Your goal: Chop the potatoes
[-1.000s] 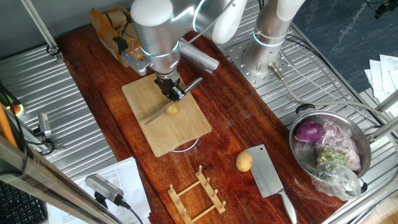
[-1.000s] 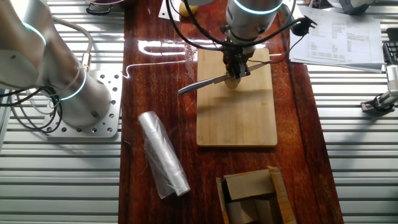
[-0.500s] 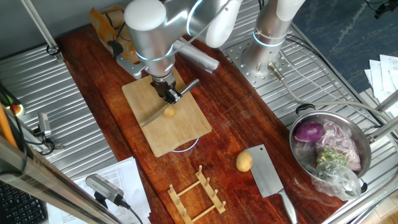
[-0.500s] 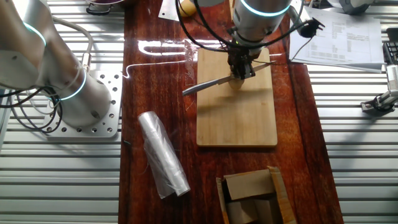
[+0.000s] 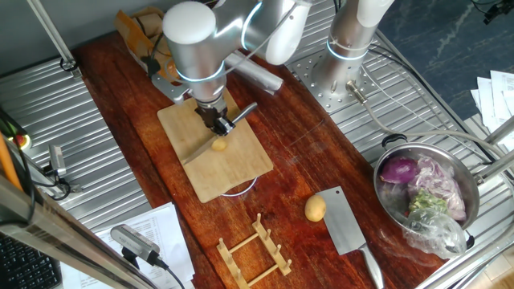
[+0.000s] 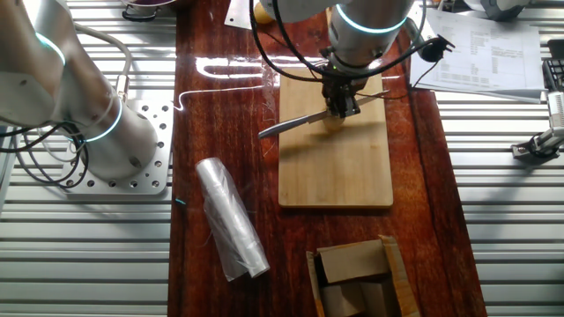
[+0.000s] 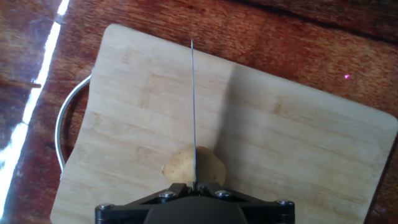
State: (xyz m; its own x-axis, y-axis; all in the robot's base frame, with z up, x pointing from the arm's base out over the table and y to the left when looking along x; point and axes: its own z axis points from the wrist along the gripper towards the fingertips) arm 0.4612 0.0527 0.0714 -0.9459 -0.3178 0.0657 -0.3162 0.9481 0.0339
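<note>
On the far left of the one fixed view a ribbed metal surface is seen flanking the dark red wooden counter, which runs diagonally through the scene. Near the counter's upper left end a torn brown cardboard box is placed, with the pale rectangular bamboo cutting board just below it. Bare board is left toward its lower end, and open counter lies between the board and the small slatted wooden rack at the near edge.

The hand is positioned over the upper half of the board and is closed on a slim silver kitchen knife, held with the blade pointing away from the fingers. In the hand view the blade edge is seen running straight across the small yellow-tan potato, which is held above the board, stuck on the blade. How deep the blade sits cannot be told.

Further right, a second whole yellow-tan potato rests on the counter just beside a broad steel cleaver. At the far right a round steel pot holding purple onion and a crumpled bag is seen. In the other fixed view a roll of clear plastic film lies well apart from the board.
</note>
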